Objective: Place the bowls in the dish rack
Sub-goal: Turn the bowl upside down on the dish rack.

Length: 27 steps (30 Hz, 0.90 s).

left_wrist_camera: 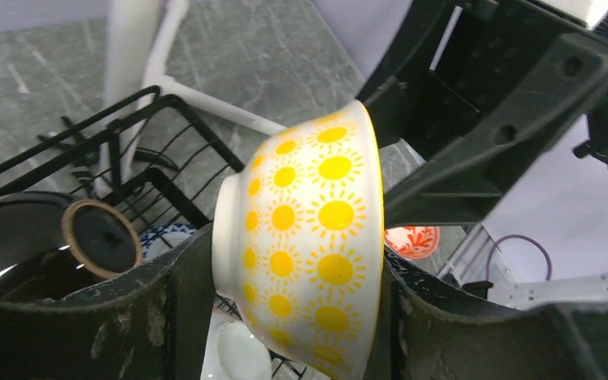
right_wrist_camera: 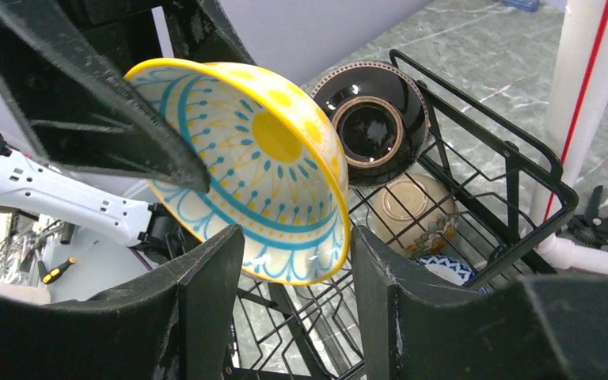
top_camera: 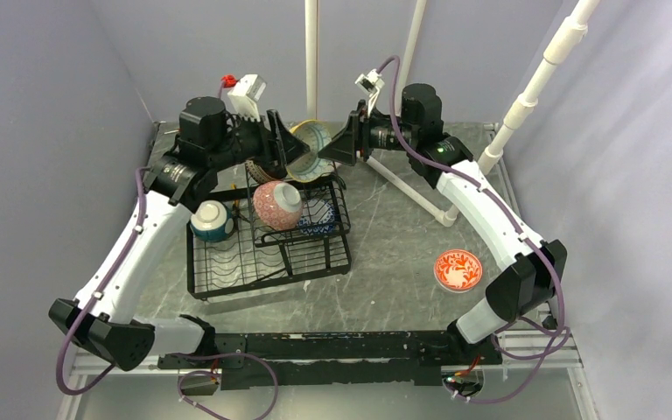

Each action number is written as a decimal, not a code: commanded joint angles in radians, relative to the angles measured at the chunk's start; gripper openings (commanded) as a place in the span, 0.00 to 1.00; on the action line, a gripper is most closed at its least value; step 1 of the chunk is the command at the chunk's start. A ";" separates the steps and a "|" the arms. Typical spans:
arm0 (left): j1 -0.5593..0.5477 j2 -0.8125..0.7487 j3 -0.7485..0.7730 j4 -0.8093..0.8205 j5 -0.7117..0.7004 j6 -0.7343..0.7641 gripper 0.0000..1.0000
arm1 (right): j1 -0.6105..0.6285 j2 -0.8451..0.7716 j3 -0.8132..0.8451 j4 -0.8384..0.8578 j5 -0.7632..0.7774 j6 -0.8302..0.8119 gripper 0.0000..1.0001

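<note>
The yellow dotted bowl (top_camera: 311, 145), blue-patterned inside, hangs on its side above the far end of the black wire dish rack (top_camera: 271, 273). My left gripper (top_camera: 285, 150) is closing on it, one finger (left_wrist_camera: 178, 309) on its foot and the other across its mouth. My right gripper (top_camera: 338, 149) is open, its fingers (right_wrist_camera: 206, 301) either side of the bowl's lower rim (right_wrist_camera: 301, 261) without pressing it. In the rack sit a pink patterned bowl (top_camera: 277, 206), a teal bowl (top_camera: 213, 220), a blue-white bowl (top_camera: 319, 215), a dark brown bowl (right_wrist_camera: 372, 119) and a beige floral bowl (right_wrist_camera: 412, 214).
A red-patterned bowl (top_camera: 459, 269) lies on the table to the right, near my right arm. White pipe posts (top_camera: 420, 192) stand behind and right of the rack. Purple walls close in on the left, back and right.
</note>
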 commanded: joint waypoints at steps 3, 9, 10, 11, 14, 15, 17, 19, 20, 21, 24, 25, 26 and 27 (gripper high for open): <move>0.032 -0.106 0.004 0.005 -0.141 0.022 0.03 | -0.002 -0.020 -0.009 0.132 -0.060 0.063 0.62; 0.048 -0.187 -0.019 -0.029 -0.229 0.062 0.03 | -0.002 -0.015 -0.027 0.174 -0.074 0.093 0.72; 0.049 -0.194 -0.019 -0.040 -0.240 0.070 0.03 | -0.002 -0.012 -0.027 0.178 -0.078 0.098 0.72; 0.049 -0.200 -0.018 -0.053 -0.250 0.077 0.03 | -0.002 -0.006 -0.028 0.184 -0.083 0.104 0.72; 0.051 -0.204 -0.027 -0.073 -0.265 0.091 0.02 | -0.002 0.005 -0.030 0.207 -0.106 0.127 0.72; 0.051 -0.202 -0.037 -0.068 -0.256 0.087 0.03 | -0.001 0.008 -0.032 0.220 -0.114 0.139 0.73; 0.051 -0.195 -0.057 -0.053 -0.236 0.073 0.03 | 0.001 0.018 -0.033 0.231 -0.133 0.161 0.75; 0.051 -0.186 -0.072 -0.036 -0.232 0.066 0.03 | 0.004 0.024 -0.033 0.260 -0.154 0.180 0.77; 0.050 -0.181 -0.077 -0.029 -0.234 0.070 0.03 | 0.005 0.024 -0.034 0.267 -0.152 0.186 0.78; 0.051 -0.174 -0.080 -0.023 -0.240 0.075 0.03 | 0.007 0.017 -0.038 0.272 -0.145 0.190 0.81; 0.049 -0.156 -0.078 -0.016 -0.288 0.092 0.03 | 0.016 -0.008 -0.046 0.281 -0.110 0.194 0.88; 0.047 -0.149 -0.076 -0.011 -0.306 0.095 0.03 | 0.022 -0.013 -0.043 0.275 -0.095 0.193 0.90; 0.043 -0.147 -0.077 0.006 -0.316 0.097 0.03 | 0.030 -0.015 -0.032 0.258 -0.073 0.189 0.91; 0.037 -0.147 -0.082 0.031 -0.324 0.096 0.03 | 0.042 -0.012 -0.019 0.229 -0.043 0.180 0.92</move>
